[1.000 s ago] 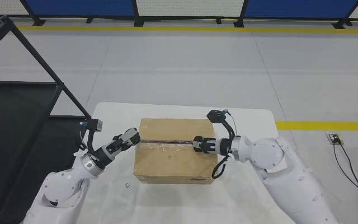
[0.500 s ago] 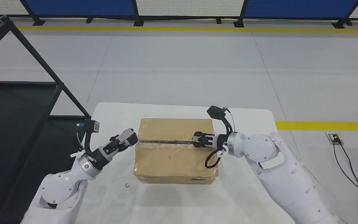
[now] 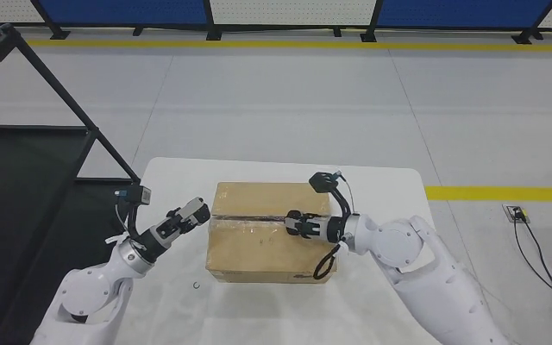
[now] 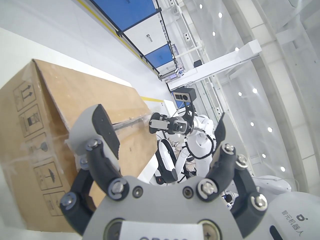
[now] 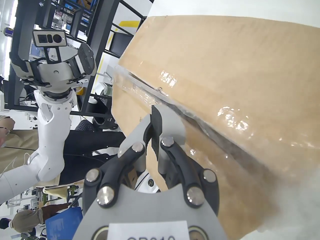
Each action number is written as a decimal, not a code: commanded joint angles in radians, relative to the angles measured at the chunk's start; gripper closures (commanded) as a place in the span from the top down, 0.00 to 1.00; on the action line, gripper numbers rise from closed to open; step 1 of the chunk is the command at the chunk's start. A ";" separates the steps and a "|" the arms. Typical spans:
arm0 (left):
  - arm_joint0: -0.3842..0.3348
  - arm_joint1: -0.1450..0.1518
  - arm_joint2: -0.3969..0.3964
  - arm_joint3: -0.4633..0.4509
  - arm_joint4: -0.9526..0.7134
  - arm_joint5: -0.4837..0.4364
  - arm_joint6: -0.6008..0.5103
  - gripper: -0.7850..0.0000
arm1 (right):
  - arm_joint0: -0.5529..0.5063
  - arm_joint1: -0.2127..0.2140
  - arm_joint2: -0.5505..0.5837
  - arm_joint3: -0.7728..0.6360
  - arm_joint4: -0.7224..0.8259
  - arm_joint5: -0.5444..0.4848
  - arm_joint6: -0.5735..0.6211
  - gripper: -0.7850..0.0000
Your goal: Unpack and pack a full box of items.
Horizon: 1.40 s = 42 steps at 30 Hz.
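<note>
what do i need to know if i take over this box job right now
Box: on the table, flaps closed, tape along the top seam.
Left gripper: open, close by one end of the box, holding nothing.
Right gripper: shut, tips on the tape at the seam.
Done: nothing is out.
Left: clear the tape, open the flaps, unpack, repack.

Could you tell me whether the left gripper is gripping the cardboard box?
No, the left gripper is open beside the end of the cardboard box, its fingers spread wide with nothing between them.
</note>
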 commanded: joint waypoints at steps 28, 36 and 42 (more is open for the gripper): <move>0.047 0.009 -0.065 0.007 -0.052 -0.034 0.006 1.00 | 0.192 -0.102 -0.177 0.261 0.108 0.069 -0.063 0.00; 0.060 0.011 -0.076 0.010 -0.066 -0.045 0.005 1.00 | 0.225 -0.135 -0.229 0.305 0.114 0.068 -0.087 0.00; 0.071 0.012 -0.085 0.016 -0.078 -0.055 0.002 1.00 | 0.247 -0.161 -0.262 0.335 0.121 0.056 -0.111 0.00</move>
